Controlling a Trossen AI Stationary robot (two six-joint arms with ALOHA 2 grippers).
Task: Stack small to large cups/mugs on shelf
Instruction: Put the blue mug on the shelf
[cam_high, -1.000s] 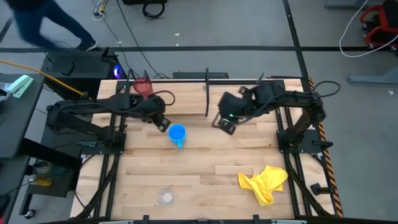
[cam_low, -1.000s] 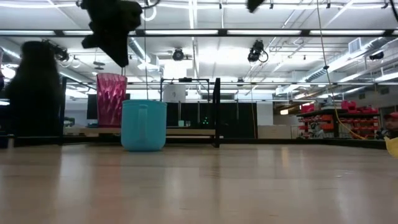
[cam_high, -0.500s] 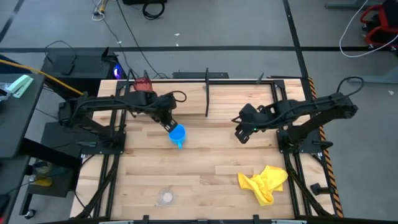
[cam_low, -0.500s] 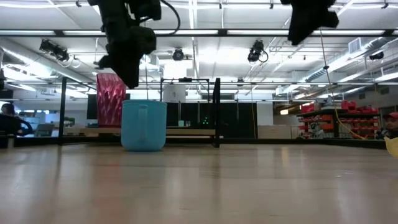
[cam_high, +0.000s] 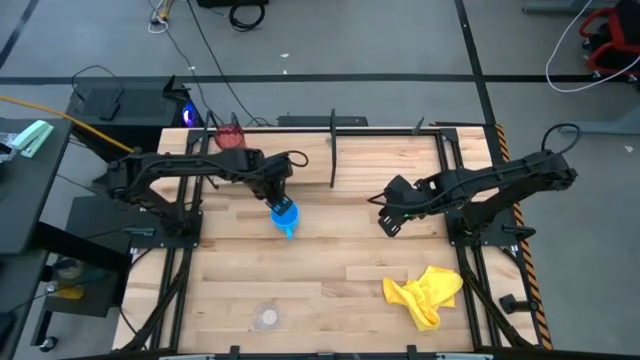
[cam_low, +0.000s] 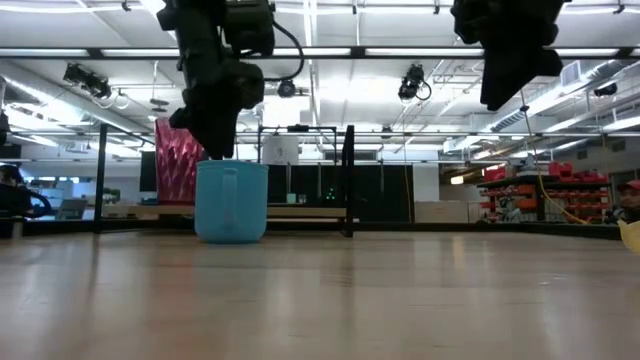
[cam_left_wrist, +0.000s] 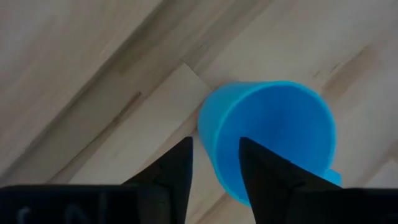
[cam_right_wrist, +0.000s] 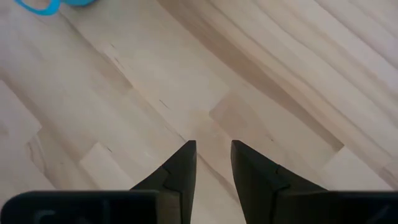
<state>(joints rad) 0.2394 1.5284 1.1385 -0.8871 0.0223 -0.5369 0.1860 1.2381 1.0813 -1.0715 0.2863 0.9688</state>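
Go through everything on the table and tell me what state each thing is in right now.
blue cup: upright on the table, off the shelf.
red tumbler: upright at the shelf's left end.
clear cup: alone near the front edge.
shelf: holds only the tumbler.
yellow cloth: crumpled, front right.
left end effector: open, straddling the blue cup's rim.
right end effector: open, empty, above bare wood.

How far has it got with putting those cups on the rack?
Done: the red tumbler appears to stand at the shelf. In hand: the left gripper, fingers open, straddles the blue cup's rim on the table. Left: the clear cup, untouched at the near edge. The right gripper hovers over bare wood.
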